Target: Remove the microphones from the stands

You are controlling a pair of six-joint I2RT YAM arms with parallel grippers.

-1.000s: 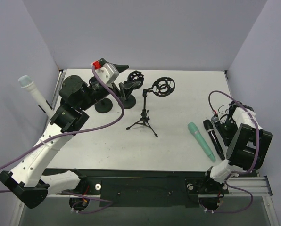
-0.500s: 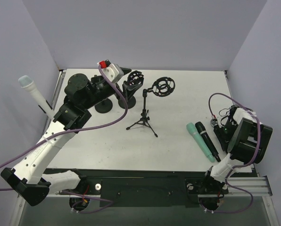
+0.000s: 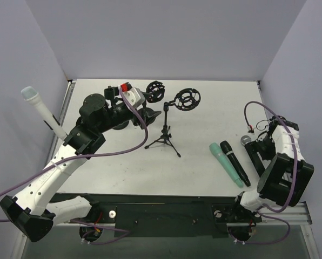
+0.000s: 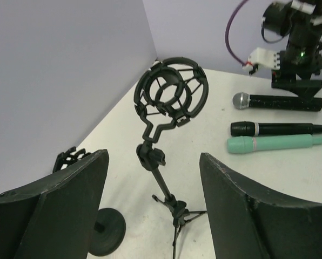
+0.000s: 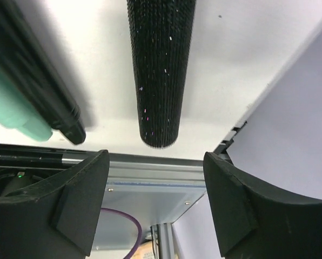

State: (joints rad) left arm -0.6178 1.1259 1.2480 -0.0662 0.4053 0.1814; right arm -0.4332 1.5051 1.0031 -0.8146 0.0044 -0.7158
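Black glittery microphone (image 5: 160, 70) flat on table (image 5: 231, 43), just beyond spread right gripper (image 5: 155, 162)

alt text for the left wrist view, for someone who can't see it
An empty black shock mount on a tripod stand stands upright on the white table, framed by the camera's own open jaws. Three microphones lie side by side at right: a silver-headed black one, a plain black one and a mint-green one.

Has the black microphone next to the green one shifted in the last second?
Yes. The black microphone has slid left, toward the tripod stand, nearer the green microphone.
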